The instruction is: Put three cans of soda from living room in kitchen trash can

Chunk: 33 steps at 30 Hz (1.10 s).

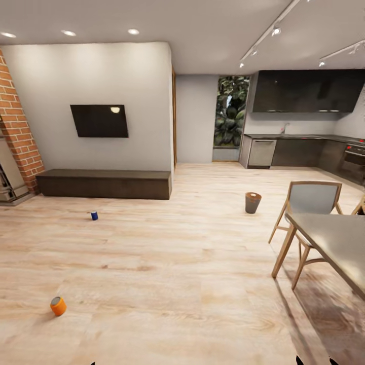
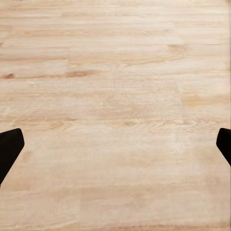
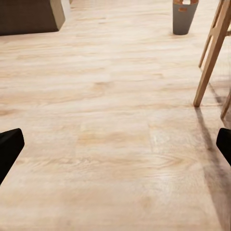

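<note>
Cylinders, orange can (image 1: 58,306) and blue can (image 1: 94,215), dot pale wood-plank floor (image 1: 177,284).

My right end effector (image 3: 115,147) over bare wood floor (image 3: 110,130), black fingertips (image 3: 9,147) wide apart, nothing between. Tash can (image 3: 184,18) upright far ahead. Wooden chair leg (image 3: 211,53) slants beside it. Dark bench corner (image 3: 33,14) opposite.
</note>
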### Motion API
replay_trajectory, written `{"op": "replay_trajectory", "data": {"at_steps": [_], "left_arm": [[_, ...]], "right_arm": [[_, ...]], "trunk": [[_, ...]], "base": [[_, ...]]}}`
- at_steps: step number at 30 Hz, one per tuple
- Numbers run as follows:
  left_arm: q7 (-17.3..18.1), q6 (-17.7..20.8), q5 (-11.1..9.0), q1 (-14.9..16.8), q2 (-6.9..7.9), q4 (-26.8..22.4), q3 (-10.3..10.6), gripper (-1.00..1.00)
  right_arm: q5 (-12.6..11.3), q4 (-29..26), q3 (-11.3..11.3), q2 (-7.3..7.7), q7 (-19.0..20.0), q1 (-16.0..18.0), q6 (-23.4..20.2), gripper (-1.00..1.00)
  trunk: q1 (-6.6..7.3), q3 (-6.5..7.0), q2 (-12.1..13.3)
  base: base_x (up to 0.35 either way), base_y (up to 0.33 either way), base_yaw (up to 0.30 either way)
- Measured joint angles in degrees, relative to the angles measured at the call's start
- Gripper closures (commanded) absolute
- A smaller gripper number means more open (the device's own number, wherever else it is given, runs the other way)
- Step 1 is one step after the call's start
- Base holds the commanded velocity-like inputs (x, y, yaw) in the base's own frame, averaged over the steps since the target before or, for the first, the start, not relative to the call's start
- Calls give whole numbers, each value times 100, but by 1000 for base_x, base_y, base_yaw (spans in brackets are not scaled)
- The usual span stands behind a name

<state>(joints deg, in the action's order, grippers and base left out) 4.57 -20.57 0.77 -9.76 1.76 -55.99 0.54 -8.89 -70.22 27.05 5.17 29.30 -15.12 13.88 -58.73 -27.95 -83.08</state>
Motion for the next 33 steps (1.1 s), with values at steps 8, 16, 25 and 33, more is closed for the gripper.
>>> {"op": "replay_trajectory", "data": {"at_steps": [8, 16, 25, 33], "left_arm": [[0, 0, 2, 0, 0, 0, 3, -100], [0, 0, 2, 0, 0, 0, 6, -100], [0, 0, 2, 0, 0, 0, 7, -100], [0, -1, -5, 0, 0, 0, 7, -100]], "right_arm": [[0, 0, -5, 0, 5, 0, 1, -100], [-1, 3, -6, -1, 1, 0, -3, -100], [-31, 63, -9, 9, -3, 0, -8, -100], [-49, 85, -7, 10, 4, 0, -3, -100]], "trunk": [[0, -13, 0], [0, -46, 0], [0, -78, 0], [0, -82, 0]], "base": [[324, 112, -33], [324, 65, -10], [324, 9, -160], [324, 1, -232]]}}
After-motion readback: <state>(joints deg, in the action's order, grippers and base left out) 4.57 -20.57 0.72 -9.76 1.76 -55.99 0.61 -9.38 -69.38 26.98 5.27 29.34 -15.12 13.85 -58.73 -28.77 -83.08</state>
